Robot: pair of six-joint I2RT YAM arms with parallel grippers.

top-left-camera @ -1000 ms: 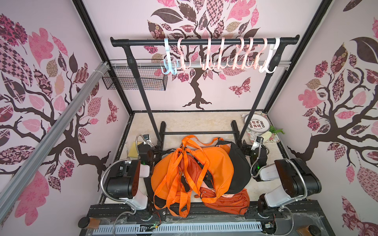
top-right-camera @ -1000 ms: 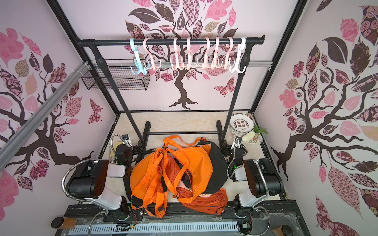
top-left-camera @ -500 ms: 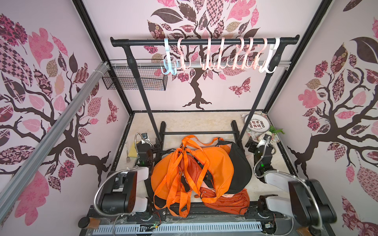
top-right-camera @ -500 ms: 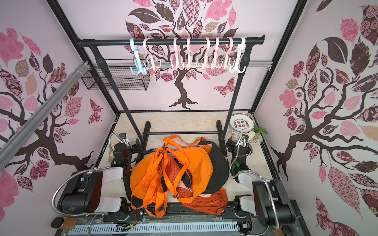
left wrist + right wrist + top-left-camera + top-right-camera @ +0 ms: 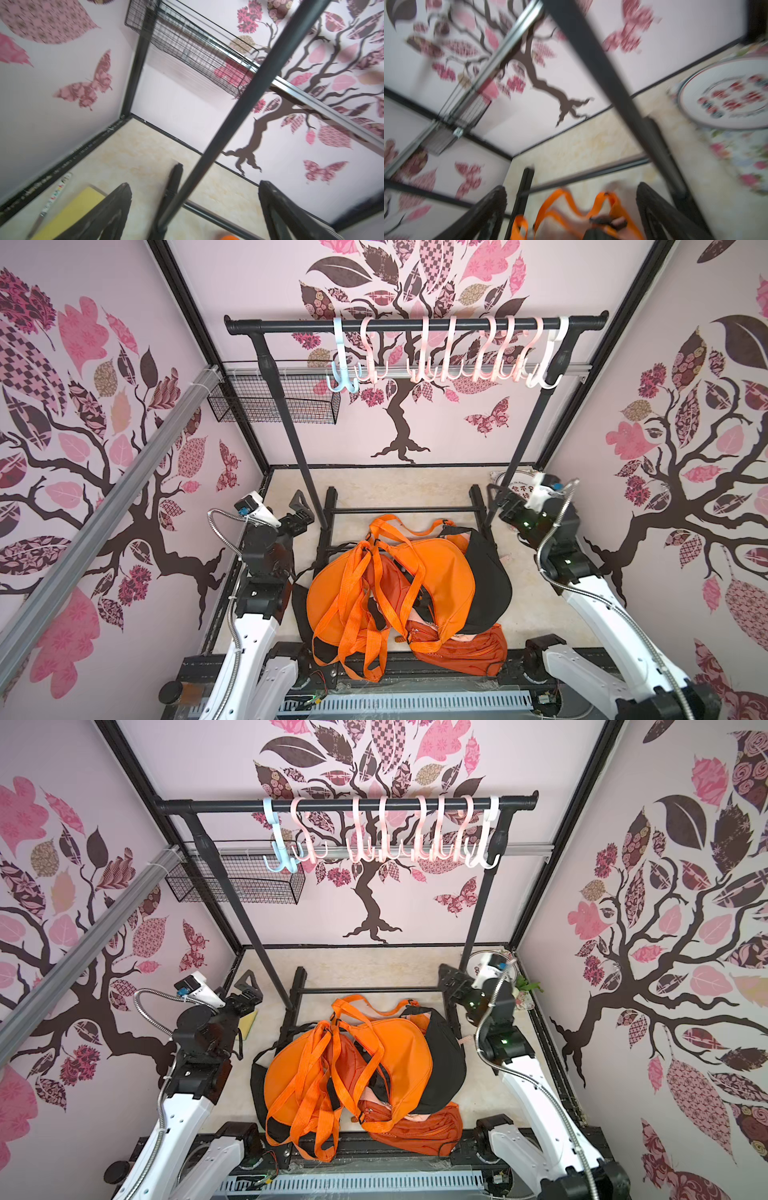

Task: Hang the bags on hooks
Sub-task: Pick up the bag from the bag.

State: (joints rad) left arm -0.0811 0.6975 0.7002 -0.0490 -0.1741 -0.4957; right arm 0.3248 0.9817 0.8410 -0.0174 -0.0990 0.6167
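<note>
Bag (image 5: 440, 572): orange, crescent-shaped, lying flat on a heap of other bags (image 5: 486, 572) on the floor.
Straps (image 5: 353, 597): orange webbing, loose and tangled across the heap.
Hooks (image 5: 478, 373): pastel pink row with one blue hook (image 5: 341, 379), hanging from the rail (image 5: 291, 326).

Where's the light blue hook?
In both top views the light blue plastic hook hangs on the black metal rail, at the left end of the hook row, beside a pink hook.

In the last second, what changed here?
The left claw and right claw both rose and reached forward towards the black metal clothes rack, open, holding nothing. The pile of orange fabric bags and the pastel plastic hooks stayed put.
</note>
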